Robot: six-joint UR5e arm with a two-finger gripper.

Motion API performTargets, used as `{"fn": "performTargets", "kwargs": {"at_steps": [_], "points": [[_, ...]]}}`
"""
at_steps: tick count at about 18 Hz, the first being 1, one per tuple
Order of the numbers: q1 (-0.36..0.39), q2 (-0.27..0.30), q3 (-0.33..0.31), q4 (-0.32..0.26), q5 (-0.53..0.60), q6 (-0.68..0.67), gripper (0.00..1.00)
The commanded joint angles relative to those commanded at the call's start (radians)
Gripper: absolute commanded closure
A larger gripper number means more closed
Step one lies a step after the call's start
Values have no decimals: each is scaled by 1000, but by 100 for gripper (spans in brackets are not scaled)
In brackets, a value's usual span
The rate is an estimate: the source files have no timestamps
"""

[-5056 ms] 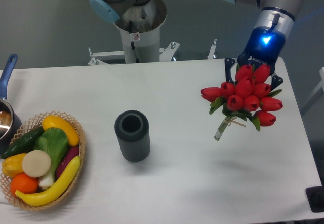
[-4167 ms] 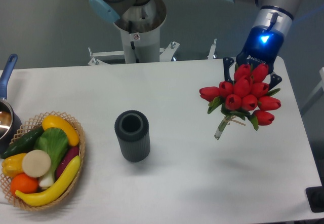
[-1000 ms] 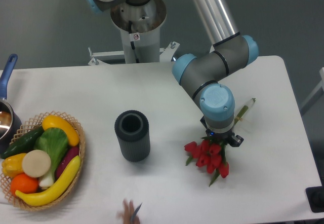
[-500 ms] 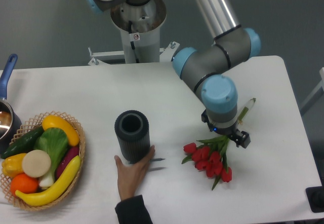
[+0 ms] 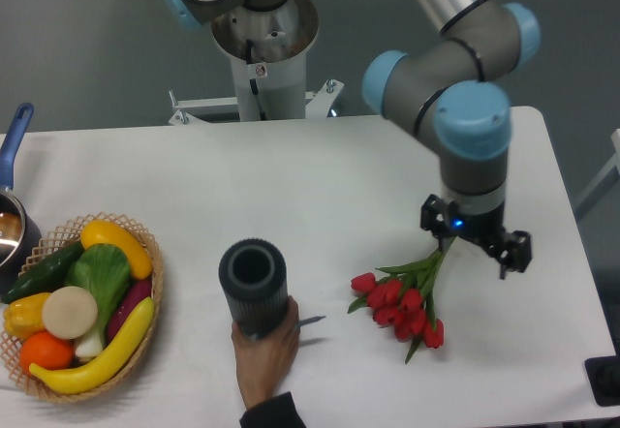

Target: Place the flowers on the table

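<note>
The flowers (image 5: 399, 301), red tulips with green leaves, lie flat on the white table (image 5: 320, 186) right of centre. Their blooms point toward the front and their stems run up and to the right. My gripper (image 5: 473, 240) hovers over the stem ends with its jaws spread wide and nothing between them. Its dark fingers (image 5: 513, 252) stand on either side of the stems. The ends of the stems are hidden beneath the gripper's body.
A person's hand (image 5: 266, 347) reaches in from the front edge and holds the dark ribbed vase (image 5: 253, 287). A wicker basket (image 5: 147, 254) of vegetables and a pot (image 5: 12, 225) sit at the left. The robot base (image 5: 260, 55) stands behind the table.
The flowers went from hanging in the gripper at the right to lying on the table. The gripper has let go and moved down. A hand has gripped the vase.
</note>
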Motion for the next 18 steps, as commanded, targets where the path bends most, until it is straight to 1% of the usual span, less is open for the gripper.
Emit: {"fn": "performTargets", "kwargs": {"at_steps": [1, 3, 6, 8, 10, 13, 16, 18], "points": [[20, 9, 0, -2, -23, 6, 0], [42, 15, -5, -12, -42, 63, 0], [91, 61, -9, -92, -68, 158, 0], [121, 93, -29, -127, -68, 240, 0], [153, 121, -47, -134, -69, 329, 0], [180, 152, -78, -140, -69, 400, 0], [194, 164, -84, -169, -66, 465, 0], [201, 167, -86, -175, -68, 498, 0]]}}
